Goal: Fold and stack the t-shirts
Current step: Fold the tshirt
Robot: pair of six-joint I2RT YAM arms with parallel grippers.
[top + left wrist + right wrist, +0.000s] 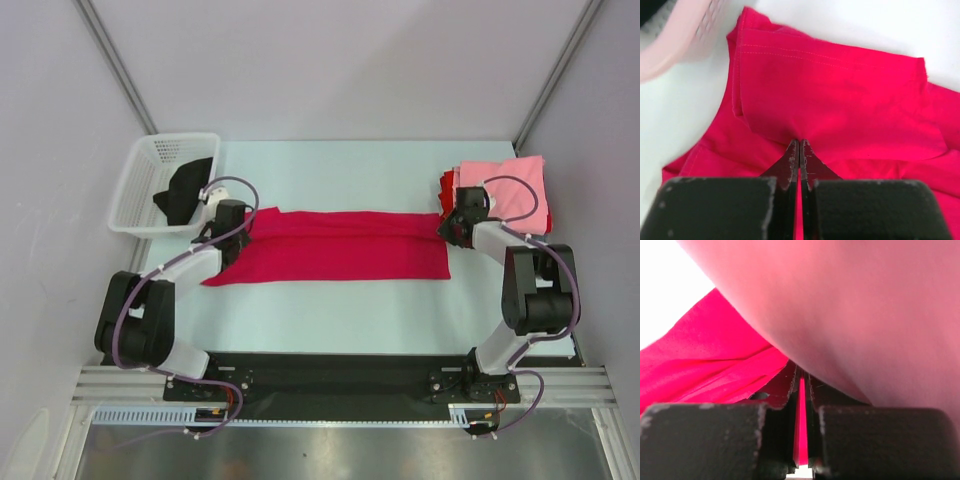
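A crimson-red t-shirt (340, 255) lies folded into a long strip across the table's middle. My left gripper (228, 225) is at its left end, jaws shut and pinching a fold of the cloth (840, 90) at the fingertips (799, 144). My right gripper (452, 228) is at its right end, shut on red cloth (705, 355) that fills the thin gap between the jaws (801, 375). A folded light pink t-shirt (515, 195) lies on a folded red one (445, 185) at the back right. The pink cloth (865, 305) looms blurred just above the right gripper.
A white plastic basket (135, 180) stands at the back left, close behind my left gripper, with a black t-shirt (185, 190) in it. Its rim shows in the left wrist view (675, 45). The pale table top (330, 320) ends at a black rail in front.
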